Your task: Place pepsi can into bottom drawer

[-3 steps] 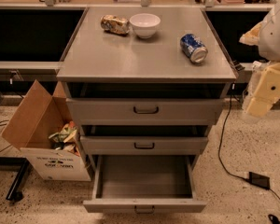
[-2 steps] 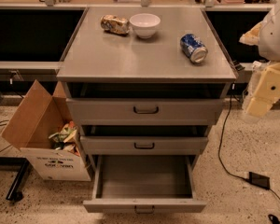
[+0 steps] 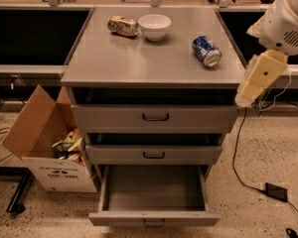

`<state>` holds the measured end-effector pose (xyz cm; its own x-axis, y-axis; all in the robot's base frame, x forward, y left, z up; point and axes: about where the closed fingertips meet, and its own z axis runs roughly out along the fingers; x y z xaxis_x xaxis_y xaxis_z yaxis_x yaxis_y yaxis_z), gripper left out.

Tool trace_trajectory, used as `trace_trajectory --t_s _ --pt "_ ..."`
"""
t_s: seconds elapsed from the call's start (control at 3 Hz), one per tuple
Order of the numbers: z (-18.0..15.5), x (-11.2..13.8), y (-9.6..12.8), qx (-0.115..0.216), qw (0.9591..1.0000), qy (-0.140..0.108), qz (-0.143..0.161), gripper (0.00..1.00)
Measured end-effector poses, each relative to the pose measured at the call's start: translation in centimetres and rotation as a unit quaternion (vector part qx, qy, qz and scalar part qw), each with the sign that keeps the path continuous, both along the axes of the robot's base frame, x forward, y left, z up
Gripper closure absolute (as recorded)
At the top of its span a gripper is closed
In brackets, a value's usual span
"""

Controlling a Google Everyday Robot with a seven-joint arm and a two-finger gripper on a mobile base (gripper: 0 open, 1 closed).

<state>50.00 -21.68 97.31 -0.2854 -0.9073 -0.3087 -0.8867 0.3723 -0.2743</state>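
Observation:
The pepsi can point(image 3: 206, 50) lies on its side on the right part of the grey cabinet top point(image 3: 139, 63), silver end toward me. The bottom drawer point(image 3: 154, 218) is pulled out, and its inside shows nothing in it. The two shallower drawers above it point(image 3: 155, 117) point(image 3: 154, 154) stand slightly ajar. My arm hangs at the right edge of the view. Its gripper end point(image 3: 246, 97) is beside the cabinet's right top corner, below and to the right of the can, apart from it.
A white bowl point(image 3: 155, 26) and a tan-and-gold dented can point(image 3: 123, 26) sit at the back of the top. An open cardboard box point(image 3: 49, 143) with rubbish stands on the floor to the left. Cables and a dark adapter point(image 3: 276, 191) lie on the floor to the right.

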Motion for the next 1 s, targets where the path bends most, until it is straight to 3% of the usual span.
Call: trace_trajectory --t_s 0.33,1.0 --pt "-2.2 4.7 -0.1 0.049 0.9981 -0.019 -0.03 0.0" --pt "-2.3 6.3 -0.4 0.058 0.9972 -0.029 -0.038 0.0"
